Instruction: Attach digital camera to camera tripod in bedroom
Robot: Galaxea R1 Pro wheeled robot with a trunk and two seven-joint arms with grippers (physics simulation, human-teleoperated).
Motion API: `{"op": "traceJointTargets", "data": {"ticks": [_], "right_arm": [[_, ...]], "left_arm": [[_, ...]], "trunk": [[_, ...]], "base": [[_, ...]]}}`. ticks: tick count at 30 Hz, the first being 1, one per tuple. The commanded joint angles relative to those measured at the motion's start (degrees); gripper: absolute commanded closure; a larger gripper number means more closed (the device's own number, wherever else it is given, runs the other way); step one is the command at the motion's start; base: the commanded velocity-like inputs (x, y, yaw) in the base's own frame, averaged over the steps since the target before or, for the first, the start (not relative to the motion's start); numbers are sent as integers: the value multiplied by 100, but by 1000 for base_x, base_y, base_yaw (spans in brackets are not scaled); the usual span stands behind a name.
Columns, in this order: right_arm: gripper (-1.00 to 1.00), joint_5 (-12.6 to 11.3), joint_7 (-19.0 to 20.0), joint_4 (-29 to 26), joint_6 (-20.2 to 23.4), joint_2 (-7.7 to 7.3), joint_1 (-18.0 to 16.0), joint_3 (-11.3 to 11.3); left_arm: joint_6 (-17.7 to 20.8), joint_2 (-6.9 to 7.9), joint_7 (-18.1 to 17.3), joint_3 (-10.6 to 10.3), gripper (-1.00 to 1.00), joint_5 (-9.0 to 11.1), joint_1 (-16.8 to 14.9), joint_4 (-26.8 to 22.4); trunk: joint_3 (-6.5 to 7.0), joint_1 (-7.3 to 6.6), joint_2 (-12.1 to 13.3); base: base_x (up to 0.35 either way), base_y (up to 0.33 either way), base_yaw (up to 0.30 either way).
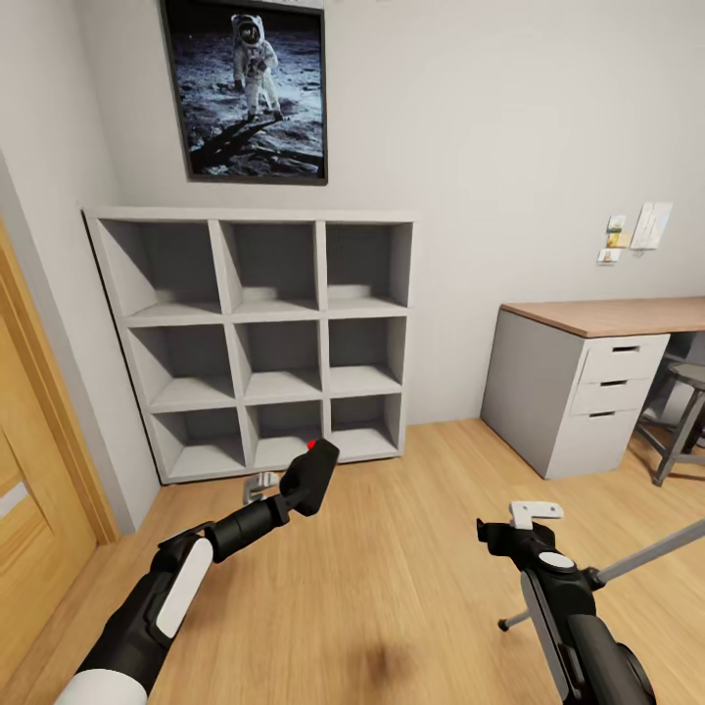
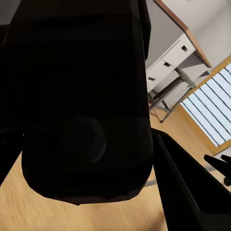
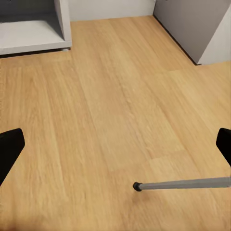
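Observation:
My left gripper point(image 1: 305, 482) is shut on the digital camera point(image 1: 315, 468), a small black body with its red button on top, held up in front of the grey cube shelf. In the left wrist view the camera point(image 2: 82, 96) sits between the dark fingers point(image 2: 192, 197). One silver leg of the camera tripod point(image 1: 648, 555) slants over the floor at the lower right, ending in a black foot point(image 1: 504, 623); its head is out of view. My right gripper point(image 3: 115, 147) hangs open over the wood floor, just short of that leg point(image 3: 187, 184).
The grey cube shelf point(image 1: 262, 338) stands against the back wall under the astronaut picture point(image 1: 250, 88). A small silver part of my left wrist shows before it. A desk with drawers point(image 1: 587, 392) and a stool point(image 1: 685, 416) are at the right, a wooden door point(image 1: 29, 490) at the left.

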Motion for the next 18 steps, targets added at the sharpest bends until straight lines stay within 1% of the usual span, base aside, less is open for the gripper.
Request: {"op": "traceJointTargets", "data": {"ticks": [1, 4, 9, 11, 12, 18], "right_arm": [[-100, 58, 17, -7, 35, 4, -3, -3], [-100, 57, 17, -7, 37, 3, -3, -7], [-100, 55, 17, -7, 39, -2, -3, -16], [-100, 52, 17, -7, 43, 0, -3, -18], [-100, 44, 17, -7, 45, -2, -3, -20], [-100, 40, 17, -7, 46, -4, -3, -20]], "left_arm": [[36, 9, 3, -8, 100, 50, -3, -3], [39, 49, 2, -8, 100, 52, -2, -3], [35, 72, 1, -9, 100, 36, -2, -3], [30, 76, 1, -13, 100, 25, -2, -7], [21, 79, 1, -21, 100, -8, -2, -10], [16, 80, 1, -48, 100, -39, -2, -19]], "trunk": [[12, -24, 39], [66, -90, 159], [156, -199, 360], [192, -243, 440], [210, -265, 480], [317, -397, 721]], "base": [[0, 0, 0], [0, 0, 0], [0, 0, -36], [0, 0, -159], [0, 0, -247], [0, 0, -269]]}}
